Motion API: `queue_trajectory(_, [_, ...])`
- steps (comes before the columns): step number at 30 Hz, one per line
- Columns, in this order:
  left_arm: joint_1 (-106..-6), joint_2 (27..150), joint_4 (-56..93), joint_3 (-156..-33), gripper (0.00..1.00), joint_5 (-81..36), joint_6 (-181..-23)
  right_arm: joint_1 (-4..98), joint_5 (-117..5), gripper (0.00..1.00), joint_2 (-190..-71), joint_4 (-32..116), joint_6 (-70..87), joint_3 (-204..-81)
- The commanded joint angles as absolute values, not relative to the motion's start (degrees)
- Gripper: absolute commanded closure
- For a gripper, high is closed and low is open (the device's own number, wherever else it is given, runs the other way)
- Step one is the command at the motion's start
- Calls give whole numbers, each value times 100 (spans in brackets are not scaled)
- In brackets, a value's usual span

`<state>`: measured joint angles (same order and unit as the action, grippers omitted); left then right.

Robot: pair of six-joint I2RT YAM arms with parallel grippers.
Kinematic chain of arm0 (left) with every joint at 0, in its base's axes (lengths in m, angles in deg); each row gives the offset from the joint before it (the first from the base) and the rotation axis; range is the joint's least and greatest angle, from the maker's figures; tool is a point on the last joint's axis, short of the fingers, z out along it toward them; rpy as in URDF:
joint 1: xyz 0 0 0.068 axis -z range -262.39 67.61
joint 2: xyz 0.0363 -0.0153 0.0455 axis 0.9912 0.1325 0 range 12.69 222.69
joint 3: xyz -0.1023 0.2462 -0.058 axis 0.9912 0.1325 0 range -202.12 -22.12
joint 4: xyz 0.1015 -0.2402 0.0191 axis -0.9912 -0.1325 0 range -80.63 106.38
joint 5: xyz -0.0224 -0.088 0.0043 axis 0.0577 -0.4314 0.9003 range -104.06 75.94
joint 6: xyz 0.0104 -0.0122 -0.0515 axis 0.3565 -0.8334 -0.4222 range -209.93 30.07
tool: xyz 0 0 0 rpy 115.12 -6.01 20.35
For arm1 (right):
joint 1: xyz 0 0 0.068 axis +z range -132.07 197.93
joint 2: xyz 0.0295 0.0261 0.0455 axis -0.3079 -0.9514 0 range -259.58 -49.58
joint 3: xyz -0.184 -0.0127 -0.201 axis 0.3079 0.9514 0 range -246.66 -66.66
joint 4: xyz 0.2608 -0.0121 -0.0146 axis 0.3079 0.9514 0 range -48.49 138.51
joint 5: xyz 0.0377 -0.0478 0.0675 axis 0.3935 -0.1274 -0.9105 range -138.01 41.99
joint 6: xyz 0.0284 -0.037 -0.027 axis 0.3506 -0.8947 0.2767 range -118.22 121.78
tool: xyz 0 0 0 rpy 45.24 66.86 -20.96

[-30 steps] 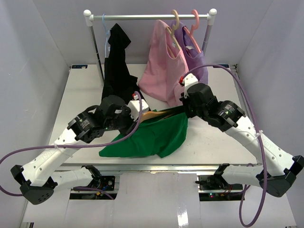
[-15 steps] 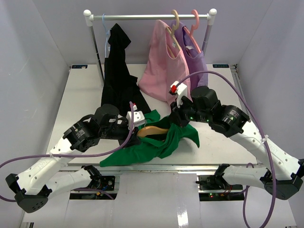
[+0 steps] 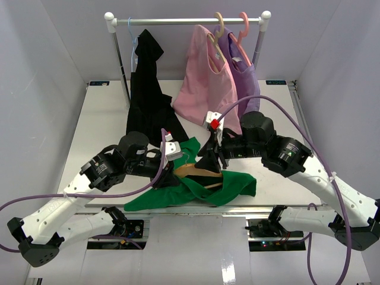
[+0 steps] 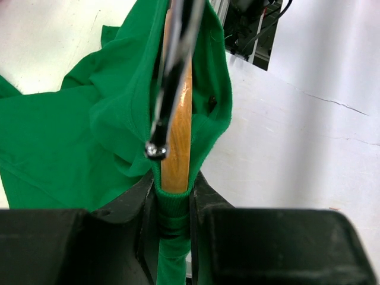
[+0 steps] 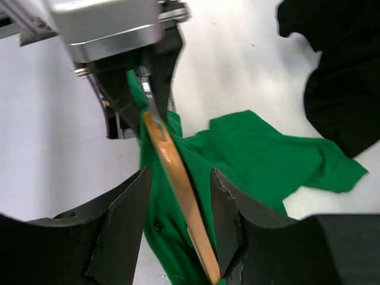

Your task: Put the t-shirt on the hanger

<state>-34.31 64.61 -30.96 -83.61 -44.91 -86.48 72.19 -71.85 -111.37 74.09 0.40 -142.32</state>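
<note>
The green t-shirt (image 3: pixel 228 187) lies crumpled at the table's near edge, its neck pulled over the wooden hanger (image 3: pixel 199 172). My left gripper (image 3: pixel 177 171) is shut on the hanger (image 4: pixel 177 142) with the shirt's ribbed collar (image 4: pixel 172 205) wrapped round the wood between the jaws. The metal hook (image 4: pixel 177 65) points up toward that wrist. My right gripper (image 5: pixel 181 178) is open, its jaws standing on either side of the hanger's arm (image 5: pixel 178 184) above the t-shirt (image 5: pixel 267 154) without touching either. It hovers just right of the left gripper (image 5: pixel 148 77).
A clothes rail (image 3: pixel 187 21) at the back carries a black garment (image 3: pixel 148 89), a pink shirt (image 3: pixel 205 83) and a purple garment (image 3: pixel 244 71). The black garment's hem (image 5: pixel 344 77) rests on the table near the arms. The table's front edge (image 3: pixel 178 208) lies just below the shirt.
My right gripper has opened and let go of the green fabric, which dropped and spread to the right. The right arm swung left over the hanger. The left grip has held.
</note>
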Motion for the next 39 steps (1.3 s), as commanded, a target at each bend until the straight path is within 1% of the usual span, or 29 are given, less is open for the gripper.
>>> queue_trajectory(1, [-3451, 6419, -2685, -8452, 100, -4812, -8738, 7628, -7485, 46, -11277, 6875, -228, -14098])
queue_trajectory(7, [-3452, 6267, -2461, -8390, 100, -5017, -8801, 7801, -7314, 46, -11518, 6629, -288, -13767])
queue_trajectory(9, [-3449, 6208, -2423, -8402, 100, -5044, -8819, 7805, -7323, 49, -11539, 6460, -293, -13609])
queue_trajectory(12, [-3457, 6172, -2414, -8452, 100, -5079, -8845, 7814, -7269, 62, -11514, 6322, -244, -13477])
queue_trajectory(15, [-3457, 6124, -2446, -8502, 100, -4947, -8906, 7805, -7117, 86, -11437, 6271, -194, -13408])
queue_trajectory(16, [-3455, 6118, -2494, -8533, 100, -4836, -8925, 7805, -7040, 92, -11385, 6264, -169, -13382])
queue_trajectory(20, [-3456, 6091, -2934, -8782, 100, -3870, -9090, 7804, -6514, 92, -11127, 6523, -105, -13528])
queue_trajectory(22, [-3449, 6039, -3215, -8975, 95, -3339, -9166, 7796, -6324, 92, -11057, 6794, -112, -13686])
queue_trajectory(25, [-3450, 5936, -3488, -9296, 84, -2726, -9282, 7788, -6247, 92, -11042, 7157, -130, -13912])
queue_trajectory(26, [-3455, 5905, -3554, -9387, 79, -2633, -9307, 7788, -6232, 92, -11047, 7218, -130, -13959])
queue_trajectory(28, [-3457, 5878, -3683, -9520, 74, -2536, -9340, 7795, -6261, 92, -11035, 7295, -137, -14014])
queue_trajectory(36, [-3450, 5914, -3886, -9360, 62, -1931, -9312, 7789, -6244, 92, -11007, 7437, -198, -13989])
queue_trajectory(39, [-3449, 5935, -3949, -9323, 60, -1765, -9326, 7788, -6201, 92, -10988, 7496, -233, -14037])
